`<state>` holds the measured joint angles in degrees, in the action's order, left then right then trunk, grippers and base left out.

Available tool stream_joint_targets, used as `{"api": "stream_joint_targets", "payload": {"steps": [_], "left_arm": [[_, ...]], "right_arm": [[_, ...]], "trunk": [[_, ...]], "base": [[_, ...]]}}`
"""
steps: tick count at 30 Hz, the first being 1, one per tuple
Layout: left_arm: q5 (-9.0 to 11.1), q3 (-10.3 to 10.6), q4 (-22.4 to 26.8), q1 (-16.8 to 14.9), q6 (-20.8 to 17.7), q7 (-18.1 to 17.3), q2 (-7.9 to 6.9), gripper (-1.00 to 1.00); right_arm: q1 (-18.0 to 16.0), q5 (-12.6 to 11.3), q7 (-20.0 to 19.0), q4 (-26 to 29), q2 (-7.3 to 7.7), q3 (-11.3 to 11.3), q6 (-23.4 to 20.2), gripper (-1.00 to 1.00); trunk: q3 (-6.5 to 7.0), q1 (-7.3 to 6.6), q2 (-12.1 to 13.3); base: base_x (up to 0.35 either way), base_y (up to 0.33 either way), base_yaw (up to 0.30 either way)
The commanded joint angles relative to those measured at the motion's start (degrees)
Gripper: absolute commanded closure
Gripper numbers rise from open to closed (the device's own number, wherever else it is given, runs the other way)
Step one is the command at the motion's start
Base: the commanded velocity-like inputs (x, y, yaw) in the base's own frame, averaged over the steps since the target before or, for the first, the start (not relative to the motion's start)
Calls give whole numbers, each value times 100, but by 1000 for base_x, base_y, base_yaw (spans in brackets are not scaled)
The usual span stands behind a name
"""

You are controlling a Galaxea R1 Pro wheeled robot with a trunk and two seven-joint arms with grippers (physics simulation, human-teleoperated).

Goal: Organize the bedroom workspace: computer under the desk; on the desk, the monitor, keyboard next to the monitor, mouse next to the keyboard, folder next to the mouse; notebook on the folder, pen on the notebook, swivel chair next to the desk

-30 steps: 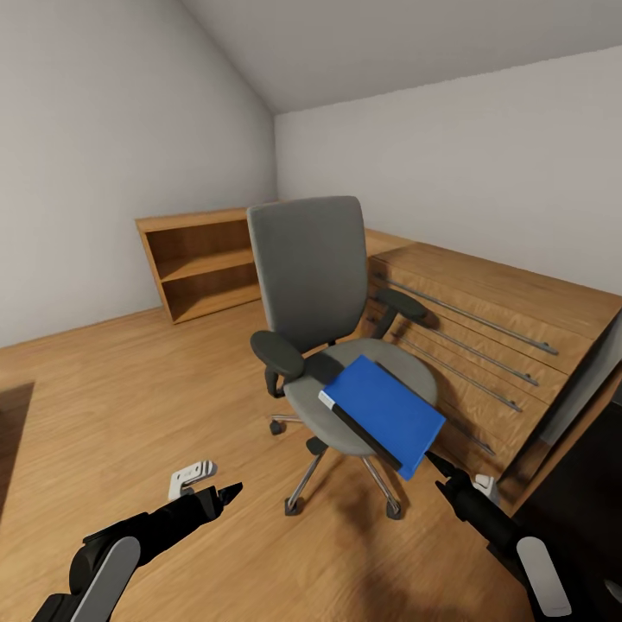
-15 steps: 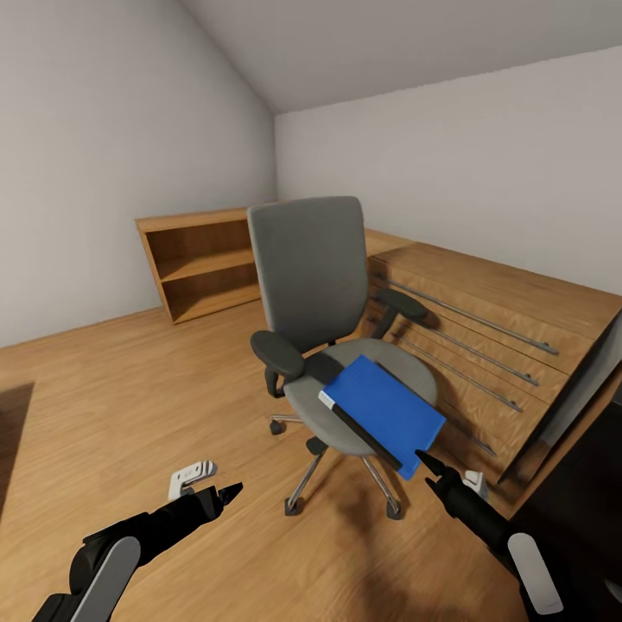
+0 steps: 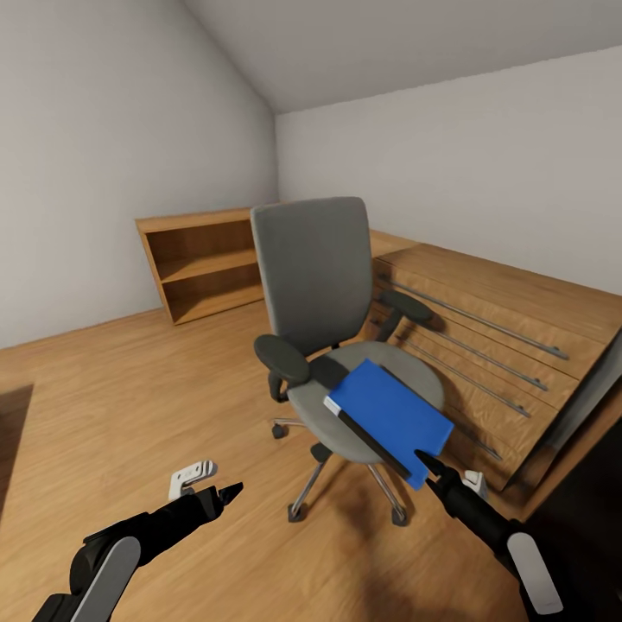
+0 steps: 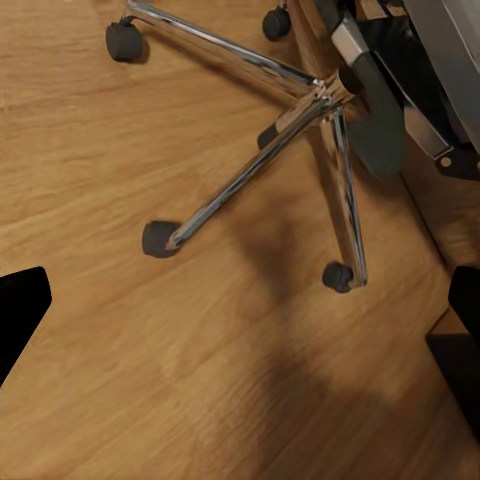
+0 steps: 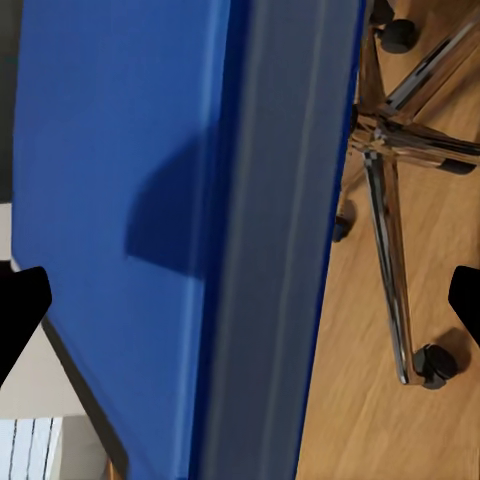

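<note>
With its jaws spread wide, the right gripper point(image 3: 423, 457) meets the folder's point(image 3: 390, 413) near corner on the chair point(image 3: 320, 285) seat; the left gripper point(image 3: 226, 494), also open, hangs empty over the floor point(image 3: 130, 389). Since a moment ago, chair and folder sit slightly shifted.

You have one swivel chair point(image 3: 333, 328) at twelve o'clock, with one blue folder point(image 3: 390, 416) on its seat. Two black armrests point(image 3: 282, 357) flank it. One open wooden shelf unit point(image 3: 200, 263) stands at eleven o'clock, one long wooden cabinet point(image 3: 501, 320) at two (four rail handles counted). Two grippers: left point(image 3: 226, 494), right point(image 3: 429, 466).
</note>
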<state>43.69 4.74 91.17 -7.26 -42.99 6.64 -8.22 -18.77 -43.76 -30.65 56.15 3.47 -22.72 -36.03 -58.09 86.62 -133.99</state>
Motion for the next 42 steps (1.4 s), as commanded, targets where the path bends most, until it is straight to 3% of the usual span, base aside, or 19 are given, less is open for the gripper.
{"api": "stream_joint_targets", "payload": {"steps": [1,41,42], "left_arm": [[60,9,6,-3,-11,58,-4,-100],[78,10,-9,-3,-8,57,-5,-100],[78,10,-25,-3,-8,57,-5,-100]], "right_arm": [[-4,-25,-4,1,-3,-13,-44,-100],[-4,-23,-11,2,5,-15,-44,-100],[-4,-22,-11,2,5,-14,-44,100]], "trunk": [[-5,0,-2],[-5,0,-2],[-5,0,-2]], "base": [[85,84,0],[24,19,0],[0,0,0]]}}
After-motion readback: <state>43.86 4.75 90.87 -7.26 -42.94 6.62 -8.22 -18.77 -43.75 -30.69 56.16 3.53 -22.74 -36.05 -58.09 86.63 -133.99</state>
